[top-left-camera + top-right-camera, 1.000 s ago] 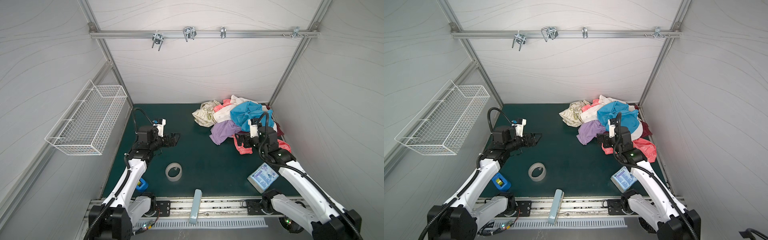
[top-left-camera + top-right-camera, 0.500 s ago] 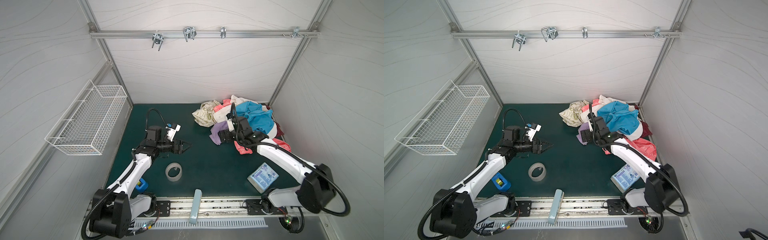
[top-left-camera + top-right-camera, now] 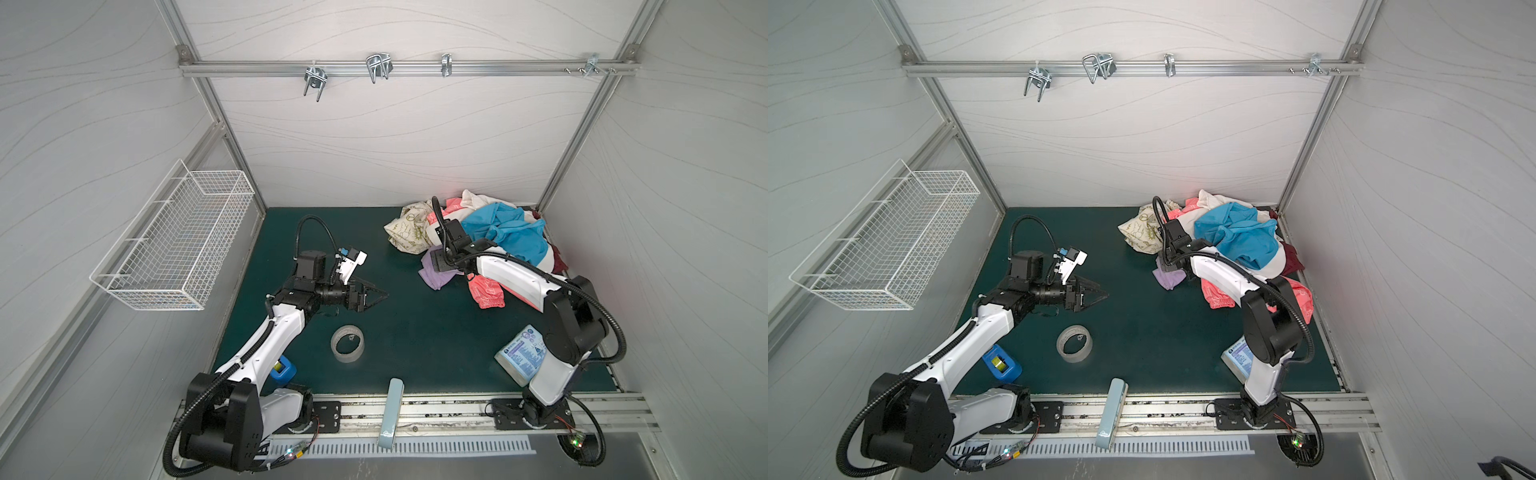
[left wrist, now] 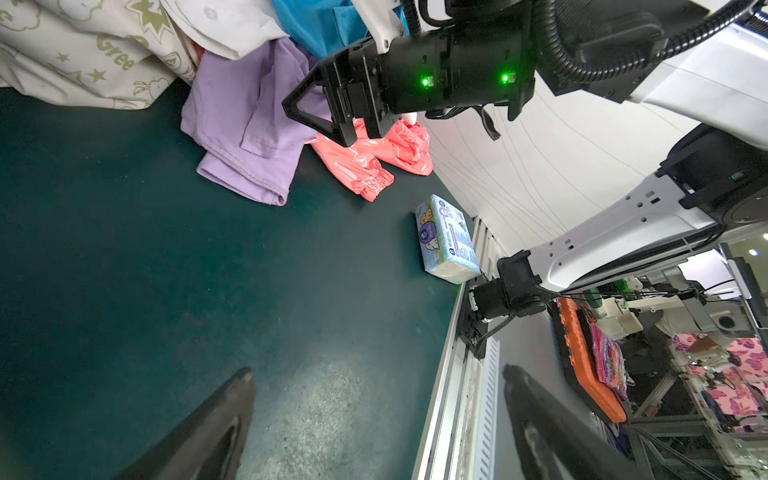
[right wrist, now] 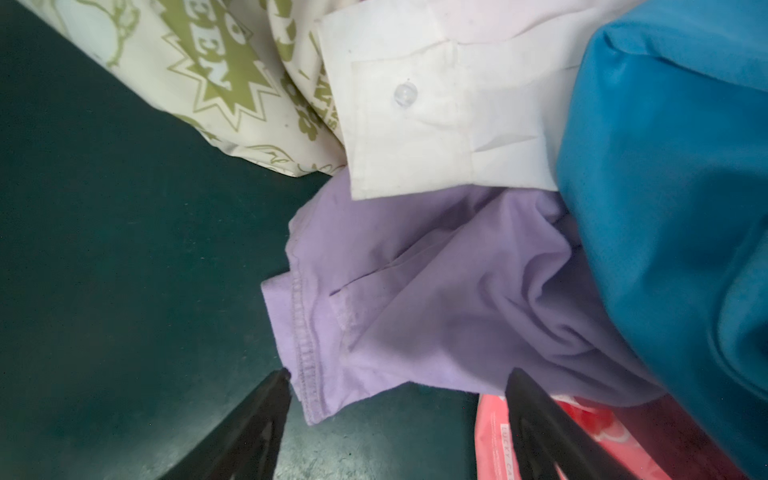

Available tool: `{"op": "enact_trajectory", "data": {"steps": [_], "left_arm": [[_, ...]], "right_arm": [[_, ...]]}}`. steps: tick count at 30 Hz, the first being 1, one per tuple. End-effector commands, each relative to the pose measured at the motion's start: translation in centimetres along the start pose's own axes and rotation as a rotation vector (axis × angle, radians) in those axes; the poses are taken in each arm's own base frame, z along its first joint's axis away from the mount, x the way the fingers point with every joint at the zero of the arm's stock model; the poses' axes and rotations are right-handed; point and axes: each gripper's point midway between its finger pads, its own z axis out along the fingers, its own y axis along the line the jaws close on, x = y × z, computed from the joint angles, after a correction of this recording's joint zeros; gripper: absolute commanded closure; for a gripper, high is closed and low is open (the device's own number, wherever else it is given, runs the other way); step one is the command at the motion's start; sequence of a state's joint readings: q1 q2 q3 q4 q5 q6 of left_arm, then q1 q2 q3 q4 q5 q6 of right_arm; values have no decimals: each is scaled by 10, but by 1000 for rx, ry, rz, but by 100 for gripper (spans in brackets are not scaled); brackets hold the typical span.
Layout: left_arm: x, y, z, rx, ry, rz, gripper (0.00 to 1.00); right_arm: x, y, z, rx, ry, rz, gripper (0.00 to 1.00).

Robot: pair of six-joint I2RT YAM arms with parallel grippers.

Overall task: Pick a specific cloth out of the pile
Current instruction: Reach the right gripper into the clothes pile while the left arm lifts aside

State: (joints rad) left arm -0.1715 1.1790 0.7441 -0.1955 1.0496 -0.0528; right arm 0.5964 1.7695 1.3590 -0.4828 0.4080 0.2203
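My right gripper (image 5: 399, 376): jaws spread, straddling hem of lavender cloth (image 5: 436, 291) (one fingertip (image 5: 278, 386) at stitched edge, contact hard to judge). Nothing clamped. Cloth lies on green mat (image 5: 104, 249) at pile (image 3: 498, 232) edge, tucked under white cuff (image 5: 415, 124) and blue garment (image 5: 665, 208). My left gripper (image 3: 376, 296): jaws apart, empty, over mat, well apart from pile.

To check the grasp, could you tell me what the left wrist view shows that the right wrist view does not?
Only the left wrist view: the tissue pack and the left gripper. Only the right wrist view: the hem stitching on the cloth. Both: the cloth, the right gripper at it, the blue garment, the cream printed garment.
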Motion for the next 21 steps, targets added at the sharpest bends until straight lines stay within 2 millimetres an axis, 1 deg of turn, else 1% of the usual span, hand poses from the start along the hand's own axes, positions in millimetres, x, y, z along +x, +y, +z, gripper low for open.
{"op": "enact_trajectory", "data": {"steps": [1,3,7,12,16,21], "left_arm": [[-15,-11,-2,31,-9,64,6],[-14,-11,-2,29,-7,62,1],[-13,-10,-1,21,-3,63,1],[-12,-10,0,17,4,60,1],[-11,-8,0,5,7,61,1],[-10,-7,1,-1,11,60,1]], "right_arm": [[-2,-13,2,63,-1,33,22],[-2,-16,6,56,-2,54,25],[-5,-16,14,10,-2,104,33],[-7,-14,23,9,1,110,35],[-6,-11,33,18,17,121,39],[-5,-12,41,47,23,132,40]]}}
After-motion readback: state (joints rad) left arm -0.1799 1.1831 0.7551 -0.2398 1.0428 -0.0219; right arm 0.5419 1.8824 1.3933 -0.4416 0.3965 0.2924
